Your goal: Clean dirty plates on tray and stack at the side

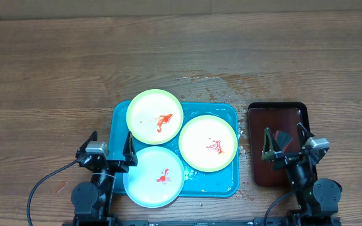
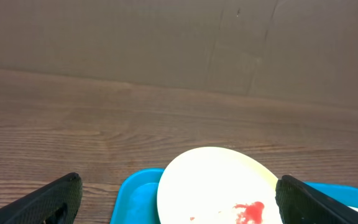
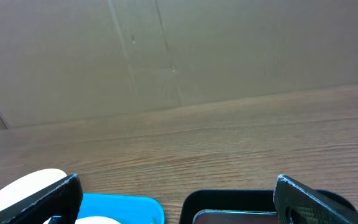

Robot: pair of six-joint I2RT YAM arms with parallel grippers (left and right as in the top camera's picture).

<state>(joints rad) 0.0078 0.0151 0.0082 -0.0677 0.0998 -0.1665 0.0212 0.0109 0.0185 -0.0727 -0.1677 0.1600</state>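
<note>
- Left gripper (image 1: 112, 139), spread wide and empty, sits at the tray's (image 1: 228, 112) left edge. The white plate (image 1: 154, 177) lies just to its right, and a yellow-green plate (image 1: 154, 117) ahead-right.
- Right gripper (image 1: 285, 135), also wide and empty, hangs over the black tray (image 1: 275, 118). The third plate (image 1: 208, 143) lies to its left.
- The left arm looks nearer.

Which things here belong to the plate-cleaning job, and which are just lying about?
Job: green plate at the back, green plate on the right, white plate in front, all smeared red; blue tray under them.
Lying about: black tray with a red-brown bottom; wet patch on the table.
</note>
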